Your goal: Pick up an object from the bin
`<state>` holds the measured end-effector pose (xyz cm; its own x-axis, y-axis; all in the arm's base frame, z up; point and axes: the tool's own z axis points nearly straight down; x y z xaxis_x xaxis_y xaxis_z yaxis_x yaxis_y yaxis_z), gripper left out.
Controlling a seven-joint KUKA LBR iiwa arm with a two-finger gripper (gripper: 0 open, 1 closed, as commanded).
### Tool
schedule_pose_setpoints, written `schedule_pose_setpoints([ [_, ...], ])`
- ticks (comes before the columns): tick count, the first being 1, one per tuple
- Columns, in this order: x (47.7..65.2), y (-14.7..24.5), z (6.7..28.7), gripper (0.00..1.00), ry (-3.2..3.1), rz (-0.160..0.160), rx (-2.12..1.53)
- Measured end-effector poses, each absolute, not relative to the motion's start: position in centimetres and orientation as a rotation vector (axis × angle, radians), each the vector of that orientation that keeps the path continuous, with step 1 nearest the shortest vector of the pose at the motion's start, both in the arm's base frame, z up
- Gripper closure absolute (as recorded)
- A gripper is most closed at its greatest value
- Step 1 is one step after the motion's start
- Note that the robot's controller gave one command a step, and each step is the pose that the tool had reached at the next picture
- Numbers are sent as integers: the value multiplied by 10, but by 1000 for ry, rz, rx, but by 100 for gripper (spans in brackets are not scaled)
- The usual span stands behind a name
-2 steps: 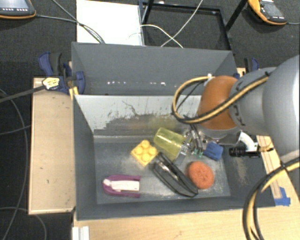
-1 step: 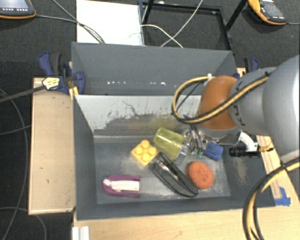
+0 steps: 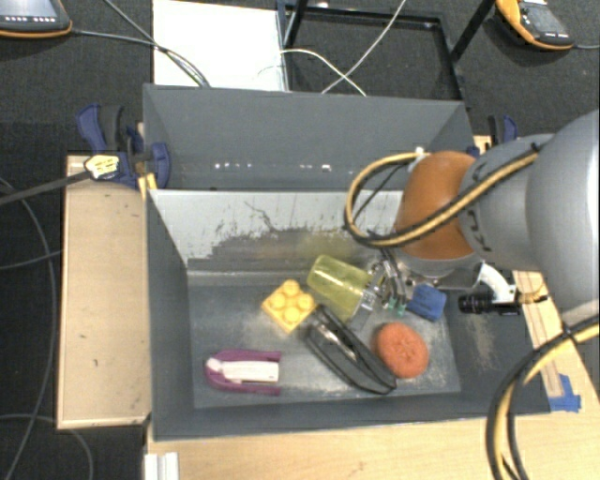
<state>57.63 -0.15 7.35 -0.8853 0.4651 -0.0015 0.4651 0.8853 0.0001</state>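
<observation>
Robotics lab / test cell. Evidence: big grey robot arm [image 3: 553, 206] w/ orange cover [image 3: 436, 202] & looped cabling, right of frame. Scuffed grey metal bin [image 3: 281, 141] at centre w/ mismatched test items: yellow block [image 3: 289, 305], orange ball [image 3: 403, 349], purple-white piece [image 3: 244, 370]. Dark carpet floor [image 3: 56, 94], loose cables [image 3: 28, 244] at left. Black stand legs [image 3: 450, 47] top centre. Yellow-black handheld units [image 3: 534, 19] in both upper corners.

The pincer [image 3: 384, 291] is low in the right half of the grey bin [image 3: 234, 234], right up against a see-through yellow-green cup [image 3: 336, 284] lying on its side. Close by are a yellow studded block [image 3: 288, 306], a long black thing [image 3: 349, 354], an orange ball [image 3: 403, 349] and a small blue piece [image 3: 427, 302]. A purple-and-white item [image 3: 244, 370] sits well apart, front left.
</observation>
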Motion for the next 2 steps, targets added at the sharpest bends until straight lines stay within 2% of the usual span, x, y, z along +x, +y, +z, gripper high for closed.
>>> schedule_pose_setpoints([
  [1, 574, -1, 84, 100, 3052, 0, 754],
  [2, 575, -1, 106, 100, 3051, 0, 751],
])
